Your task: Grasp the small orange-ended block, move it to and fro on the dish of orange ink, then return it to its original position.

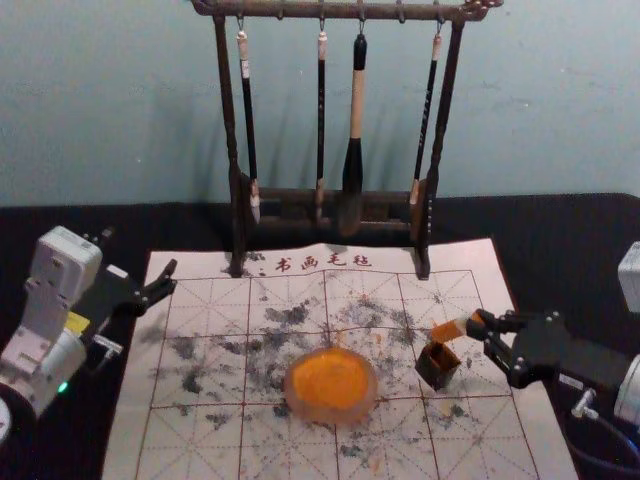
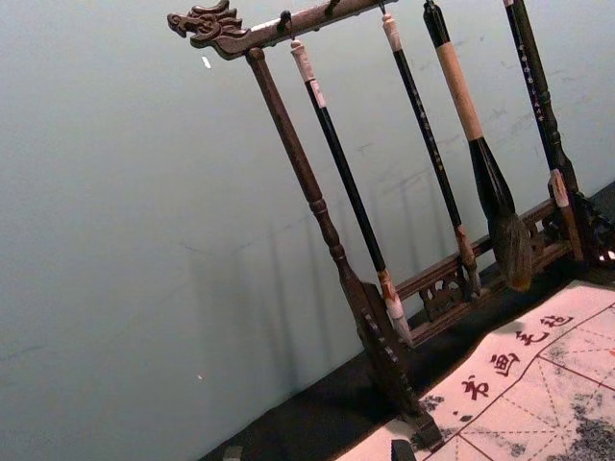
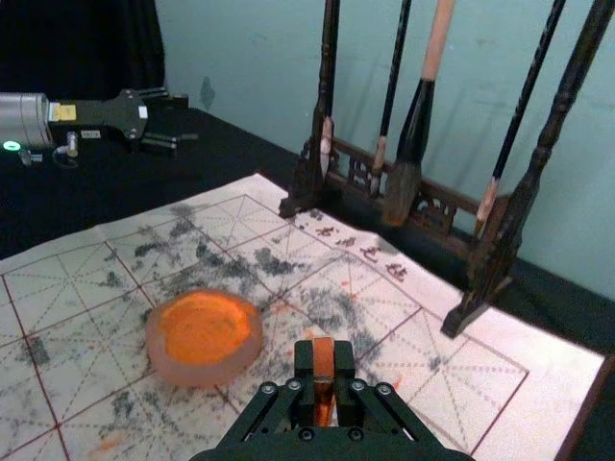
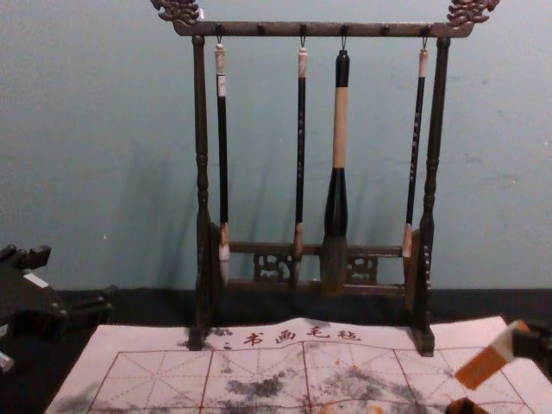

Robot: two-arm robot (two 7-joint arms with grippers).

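right claw (image 1: 478,325) holds block (image 1: 449,330) above box (image 1: 433,371) at right; inking unclear, return pending. left claw (image 1: 174,277) wide, at left.

the right gripper (image 1: 478,325) is black with silver screws (image 3: 357,384).

The head view looks forward and down at the brush rack (image 1: 340,11); the chest view faces it lower and squarely. The wrist views see it obliquely from front left and front right, head and right wrist sharing the ink dish (image 1: 333,384) before it.
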